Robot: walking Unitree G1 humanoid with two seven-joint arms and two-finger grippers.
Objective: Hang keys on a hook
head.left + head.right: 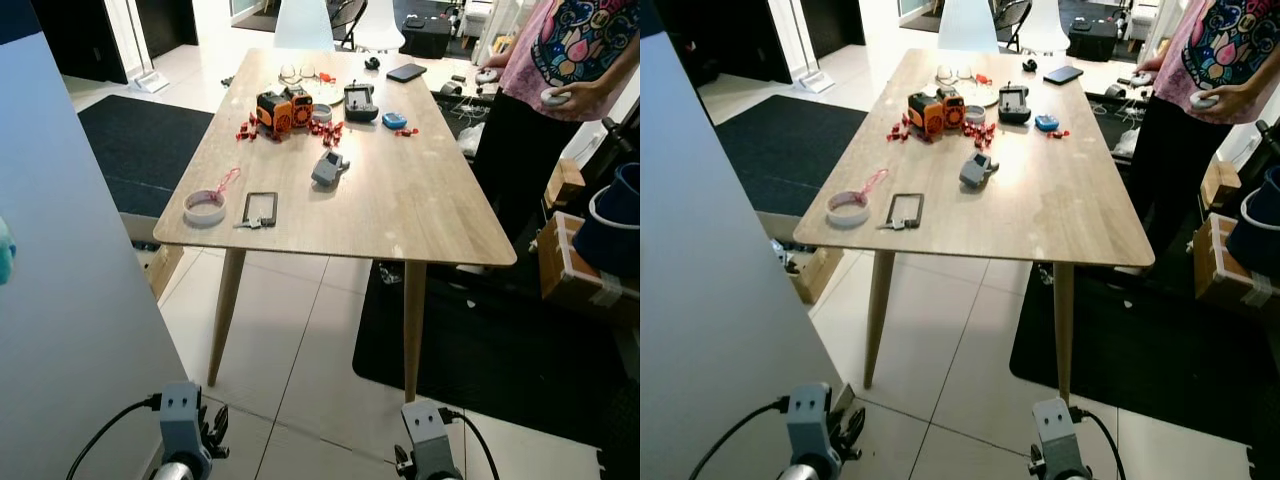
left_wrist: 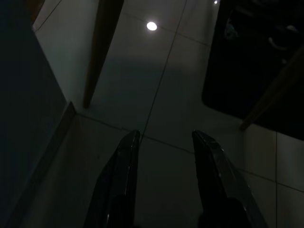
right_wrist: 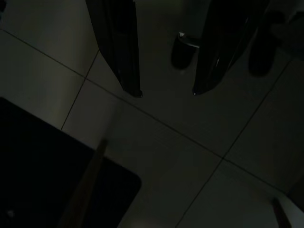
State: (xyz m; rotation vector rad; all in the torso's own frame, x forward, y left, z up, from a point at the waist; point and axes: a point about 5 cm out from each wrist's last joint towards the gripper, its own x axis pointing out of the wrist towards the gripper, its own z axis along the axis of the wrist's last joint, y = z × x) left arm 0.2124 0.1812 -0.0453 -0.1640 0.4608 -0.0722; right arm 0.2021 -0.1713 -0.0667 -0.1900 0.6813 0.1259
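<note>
just keys (image 1: 257,222) near table (image 1: 420,225) edge

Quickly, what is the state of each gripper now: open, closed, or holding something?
Left gripper: open, holding nothing, hanging low over the floor tiles.
Right gripper: open, holding nothing, also hanging low over the tiles.

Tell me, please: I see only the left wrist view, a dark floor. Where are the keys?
Observer: The keys lie on the wooden table, near its front left corner, beside a pink tape roll.
Operator: Are both grippers free?
Observer: Yes, the left gripper and the right gripper hang low over the floor, open and empty.
Operator: Is anybody near?
Observer: A person stands at the table's far right side.
</note>
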